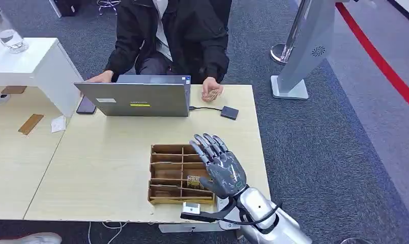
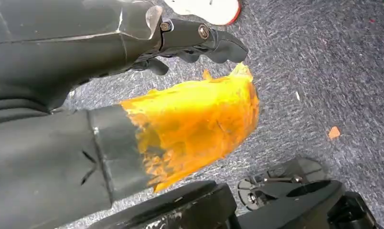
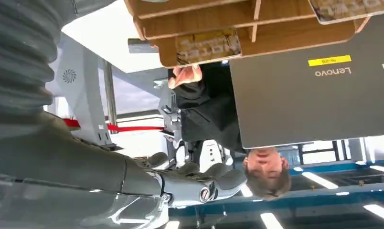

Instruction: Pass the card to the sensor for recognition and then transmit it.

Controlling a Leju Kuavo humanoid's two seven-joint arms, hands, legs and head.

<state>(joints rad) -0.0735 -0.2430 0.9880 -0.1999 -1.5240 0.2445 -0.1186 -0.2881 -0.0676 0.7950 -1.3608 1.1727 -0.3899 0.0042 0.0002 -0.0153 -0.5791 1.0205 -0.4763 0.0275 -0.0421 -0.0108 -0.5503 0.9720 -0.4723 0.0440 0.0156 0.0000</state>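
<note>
One card [image 1: 193,181] lies in the wooden tray [image 1: 164,175], in a compartment on the tray's right side toward the near edge of the table [image 1: 106,168]; in the right wrist view the same card [image 3: 208,45] shows as a brownish printed rectangle resting in its slot. Just above and to the right of it, the right hand [image 1: 218,165] hovers over the tray's right edge with its fingers straight and slightly spread, holding nothing. From the right wrist view its fingers [image 3: 218,174] extend outward, apart from the card.

The left hand [image 2: 199,40] hangs low over grey carpet, beside an orange-taped part of the robot; whether its fingers are spread or curled I cannot tell.

Beyond the tray stands a grey laptop [image 1: 139,96], its lid facing the robot. A small dark box [image 1: 229,112] lies to the laptop's right on a cable. Behind the laptop sits a person [image 1: 172,35] in a dark jacket, one hand [image 1: 211,91] holding something small near the table's far edge. A phone [image 1: 86,105] lies left of the laptop.
</note>
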